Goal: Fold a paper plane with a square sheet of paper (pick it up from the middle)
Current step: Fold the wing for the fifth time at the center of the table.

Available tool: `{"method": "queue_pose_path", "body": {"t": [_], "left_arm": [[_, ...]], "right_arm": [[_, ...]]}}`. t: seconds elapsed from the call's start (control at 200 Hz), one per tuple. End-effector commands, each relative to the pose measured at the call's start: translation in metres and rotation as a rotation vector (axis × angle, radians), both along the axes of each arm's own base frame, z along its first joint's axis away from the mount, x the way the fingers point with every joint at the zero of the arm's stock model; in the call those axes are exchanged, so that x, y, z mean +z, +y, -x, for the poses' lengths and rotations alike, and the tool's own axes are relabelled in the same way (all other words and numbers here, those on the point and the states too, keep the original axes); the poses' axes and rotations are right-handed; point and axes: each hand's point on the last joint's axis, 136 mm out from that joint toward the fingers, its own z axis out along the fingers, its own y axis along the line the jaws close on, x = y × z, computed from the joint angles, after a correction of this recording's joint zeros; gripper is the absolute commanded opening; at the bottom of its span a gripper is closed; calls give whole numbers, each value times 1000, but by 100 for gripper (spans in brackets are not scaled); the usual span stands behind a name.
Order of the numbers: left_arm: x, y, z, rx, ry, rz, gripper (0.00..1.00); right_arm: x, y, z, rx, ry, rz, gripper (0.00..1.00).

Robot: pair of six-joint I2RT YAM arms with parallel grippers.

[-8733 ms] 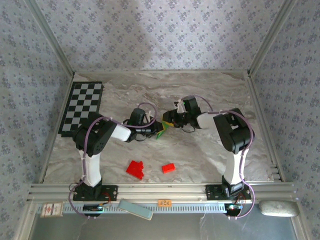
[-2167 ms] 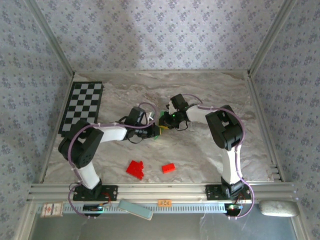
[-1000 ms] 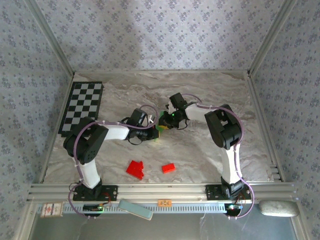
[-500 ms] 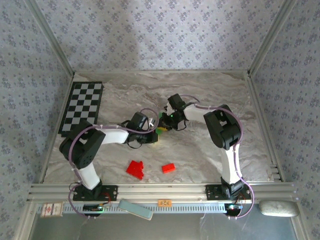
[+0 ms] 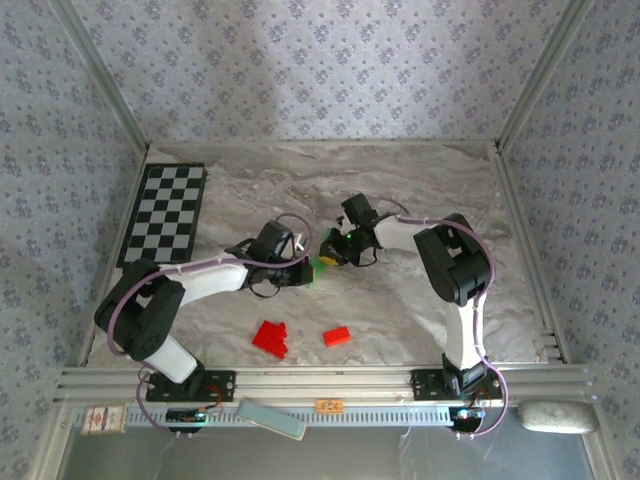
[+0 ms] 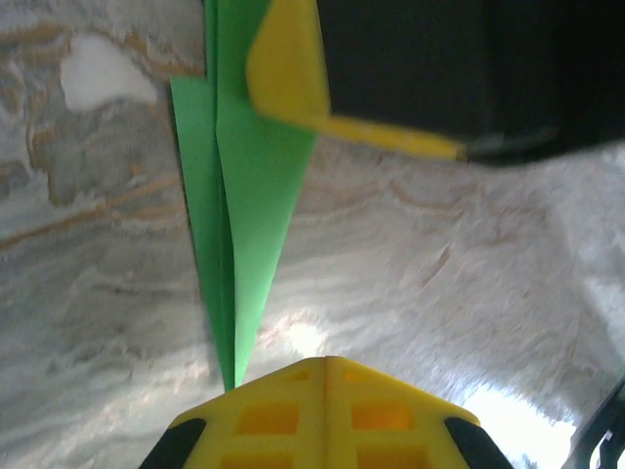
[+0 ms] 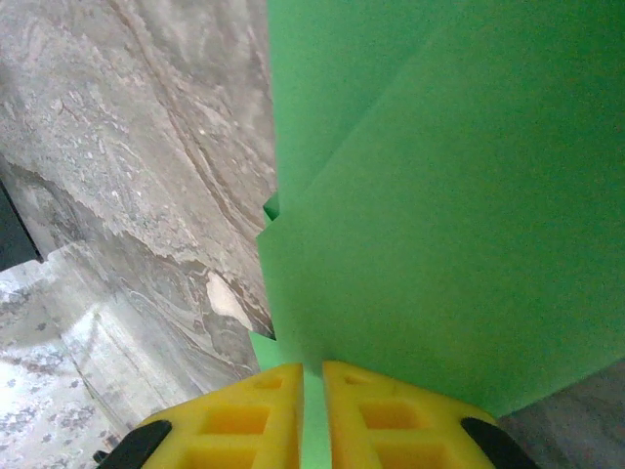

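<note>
Near the middle of the marble-patterned worktop [image 5: 400, 190] sits the thin bright green sheet of paper [image 5: 318, 262], creased into a narrow pointed shape with layered folds. It lies between the two sets of jaws, which face each other there.

From the right wrist, the bright green sheet of paper [image 7: 439, 195] spreads wide and runs down into the slim gap between the yellow fingers [image 7: 391, 415]. Green shows in that gap, and the right jaws are still slightly apart, not clamped on the paper's broad end.

From the left wrist, the paper [image 6: 244, 195] stands edge-on and tapers to a point that meets the left edge of the left arm's yellow fingers [image 6: 264, 420]. Those left jaws are pressed together with no gap. The paper's tip lies off their seam, and I cannot tell whether it is pinched. A yellow finger of the right jaws [image 6: 288, 68] rests against the paper's wide end at the top of that view.

The left arm [image 5: 200, 280] lies low, its forearm stretched rightward and away from its base toward the centre. The right arm [image 5: 455, 260] rises from its base, bends at the elbow and reaches left.

Nearer the bases lie two small red blocks [image 5: 270, 338] [image 5: 337, 336], well apart from the paper. A black-and-white checkered board [image 5: 165, 213] lies at the far left.
</note>
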Motion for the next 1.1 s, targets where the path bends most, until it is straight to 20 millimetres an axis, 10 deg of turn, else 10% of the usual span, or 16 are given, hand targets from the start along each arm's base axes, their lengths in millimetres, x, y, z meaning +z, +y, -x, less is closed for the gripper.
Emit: {"method": "queue_pose_path", "body": {"t": [0.0,0.28,0.805,1.094], "left_arm": [[9,-15,-24,61,-39,48,2],[-7,-31,-35,69,-1,60,1],[-63,0,-20,127,90,-109,0],[-71,9,-17,152,114,-159,0]], "right_arm": [[-32,-26,23,-111,135,122,16],[-23,-22,17,-119,120,92,16],[31,-11,-9,38,-139,1,18],[13,-14,1,143,-215,46,19]]}}
